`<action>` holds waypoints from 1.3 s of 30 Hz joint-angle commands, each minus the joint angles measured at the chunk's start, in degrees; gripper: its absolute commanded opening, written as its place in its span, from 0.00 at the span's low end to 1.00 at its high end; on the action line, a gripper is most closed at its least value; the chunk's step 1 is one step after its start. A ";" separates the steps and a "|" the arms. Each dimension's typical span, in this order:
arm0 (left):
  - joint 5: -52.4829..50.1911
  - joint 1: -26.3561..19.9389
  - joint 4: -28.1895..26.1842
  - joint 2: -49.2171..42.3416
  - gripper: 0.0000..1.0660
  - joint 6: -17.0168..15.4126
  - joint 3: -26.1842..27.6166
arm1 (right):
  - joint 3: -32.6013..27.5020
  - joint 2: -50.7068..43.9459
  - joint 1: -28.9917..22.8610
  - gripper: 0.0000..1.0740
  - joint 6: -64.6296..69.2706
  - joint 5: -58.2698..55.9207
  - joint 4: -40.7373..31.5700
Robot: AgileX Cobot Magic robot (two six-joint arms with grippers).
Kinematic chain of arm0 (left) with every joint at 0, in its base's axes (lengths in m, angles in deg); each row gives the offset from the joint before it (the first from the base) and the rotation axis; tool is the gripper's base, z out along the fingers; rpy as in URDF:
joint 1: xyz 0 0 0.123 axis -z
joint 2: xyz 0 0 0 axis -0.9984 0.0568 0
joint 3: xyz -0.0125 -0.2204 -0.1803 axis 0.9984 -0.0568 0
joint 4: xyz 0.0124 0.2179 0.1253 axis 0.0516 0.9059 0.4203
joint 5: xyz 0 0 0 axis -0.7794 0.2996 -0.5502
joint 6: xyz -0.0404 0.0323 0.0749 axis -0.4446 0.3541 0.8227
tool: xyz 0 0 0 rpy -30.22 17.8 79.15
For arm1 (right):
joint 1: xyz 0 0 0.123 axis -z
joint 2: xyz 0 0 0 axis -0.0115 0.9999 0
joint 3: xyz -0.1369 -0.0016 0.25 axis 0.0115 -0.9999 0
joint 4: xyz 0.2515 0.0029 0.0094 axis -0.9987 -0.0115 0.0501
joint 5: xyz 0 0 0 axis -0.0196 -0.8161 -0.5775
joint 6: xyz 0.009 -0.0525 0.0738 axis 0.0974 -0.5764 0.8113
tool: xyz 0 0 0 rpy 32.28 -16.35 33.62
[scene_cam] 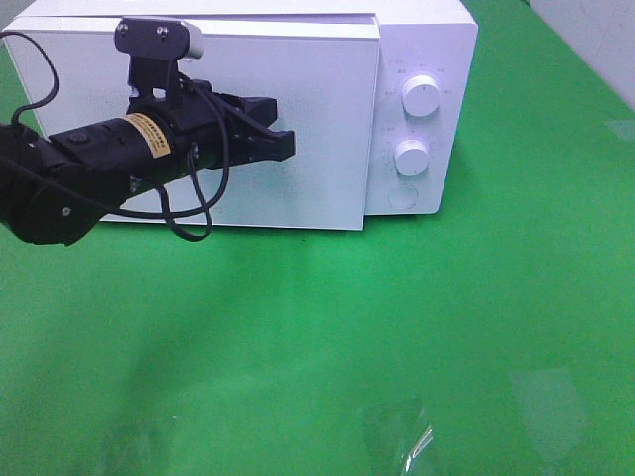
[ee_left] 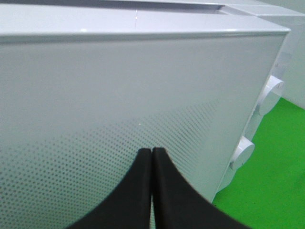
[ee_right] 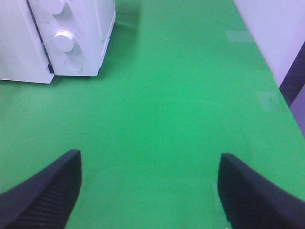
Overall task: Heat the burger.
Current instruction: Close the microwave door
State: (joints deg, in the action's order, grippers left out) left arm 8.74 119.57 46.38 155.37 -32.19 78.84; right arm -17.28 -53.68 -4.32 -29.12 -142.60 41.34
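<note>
Cannot find the burger in any view, so cannot describe its looks; probably hidden behind the door of the boxy white microwave oven (scene_cam: 298, 119). Likely light, soft and easily squashed, so better cradled gently at the bun's sides. Closed tip to tip on the black left gripper (scene_cam: 283, 139) near that door; spread wide, empty, on the black right gripper (ee_right: 150, 162) over green tabletop (ee_right: 181, 95).

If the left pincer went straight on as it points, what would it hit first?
Most likely the microwave door: the shut left pincer points squarely at its dotted panel, though the gap between them is unclear.
</note>
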 commanded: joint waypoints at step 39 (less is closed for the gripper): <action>8.54 1.83 -2.01 9.17 0.00 0.17 17.36 | -0.11 -1.55 0.29 0.71 0.29 0.46 -0.23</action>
State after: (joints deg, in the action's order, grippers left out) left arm 17.73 122.78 48.96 164.42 -32.02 95.12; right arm -17.28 -53.68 -4.32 -29.12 -142.60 41.23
